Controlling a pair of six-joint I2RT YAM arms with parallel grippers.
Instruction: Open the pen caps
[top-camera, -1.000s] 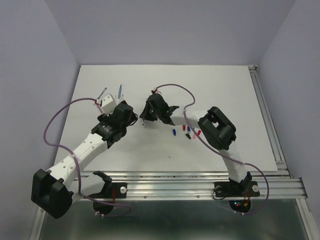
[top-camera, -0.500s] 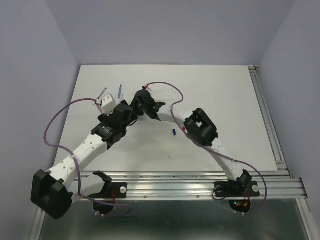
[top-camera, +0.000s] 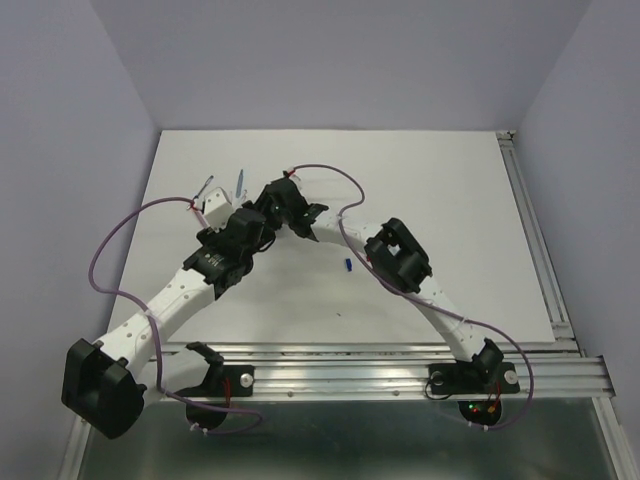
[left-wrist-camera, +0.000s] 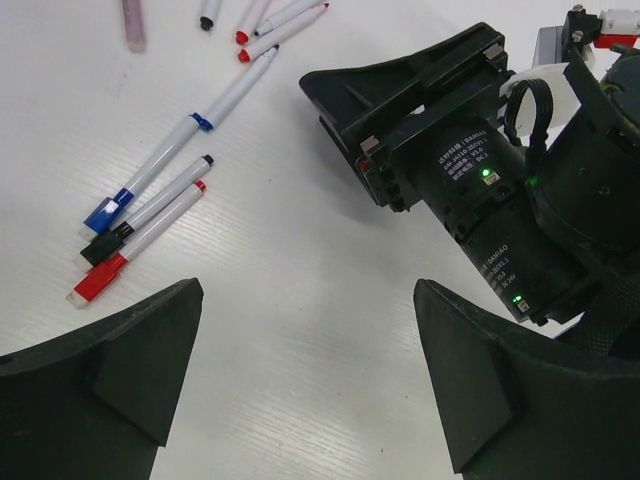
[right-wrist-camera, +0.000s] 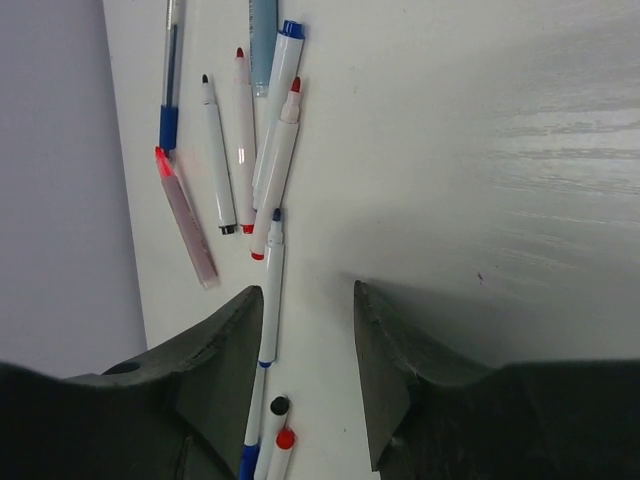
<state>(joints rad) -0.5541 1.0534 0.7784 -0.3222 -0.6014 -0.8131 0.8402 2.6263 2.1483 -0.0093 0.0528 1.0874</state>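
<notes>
Several whitish pens lie at the table's far left. In the left wrist view three of them wear pen caps: blue (left-wrist-camera: 103, 213), black (left-wrist-camera: 100, 248) and red (left-wrist-camera: 95, 287). My left gripper (left-wrist-camera: 308, 290) hovers wide open over bare table, to the right of those pens. My right gripper (right-wrist-camera: 308, 292) stands open with nothing between its fingers. An uncapped blue pen (right-wrist-camera: 270, 290) lies just beside its left finger (right-wrist-camera: 225, 360). From above, the right gripper (top-camera: 272, 195) is close to the left gripper (top-camera: 250, 222). One loose dark blue cap (top-camera: 347, 265) lies mid-table.
More pens fan out ahead of the right gripper, among them red-tipped ones (right-wrist-camera: 243, 140), a black-tipped one (right-wrist-camera: 215, 160) and a pinkish stick (right-wrist-camera: 185, 215). The right gripper's black body (left-wrist-camera: 470, 170) crowds the left gripper's right side. A light blue pen (top-camera: 240, 183) shows from above.
The right arm swung left from the loose caps to the pens beside the left gripper, hiding most of those caps, and its jaws came apart. The left arm stayed put.
</notes>
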